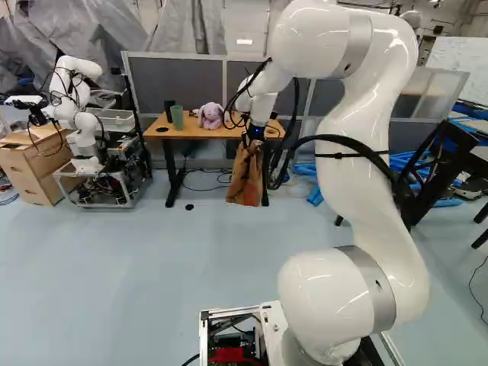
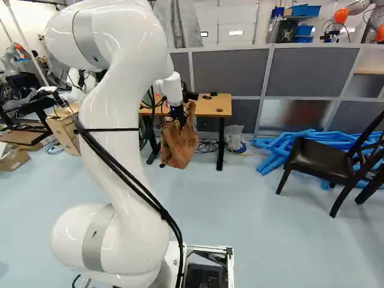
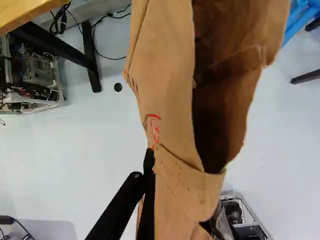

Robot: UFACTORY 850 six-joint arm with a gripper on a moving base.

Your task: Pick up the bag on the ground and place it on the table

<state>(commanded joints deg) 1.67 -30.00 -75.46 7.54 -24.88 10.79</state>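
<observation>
The wooden surface (image 1: 191,134) stands beyond the brown bag (image 2: 179,147), which hangs in the air, creased, its long mouth gaping, dark inside, one edge folded over, red print on one side. The end effector (image 2: 179,115) pinches the bag between two fingers. On the surface sit a purple plush rabbit (image 1: 210,116) and green cup (image 1: 177,117).

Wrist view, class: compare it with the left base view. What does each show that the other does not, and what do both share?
Only the wrist view: the open mouth of the bag, with a look into its dark inside.
Only the left base view: the purple plush toy and green cup on the table, and another robot.
Both: the bag, part of the table, the blue tubes and a small black disc on the floor.
</observation>
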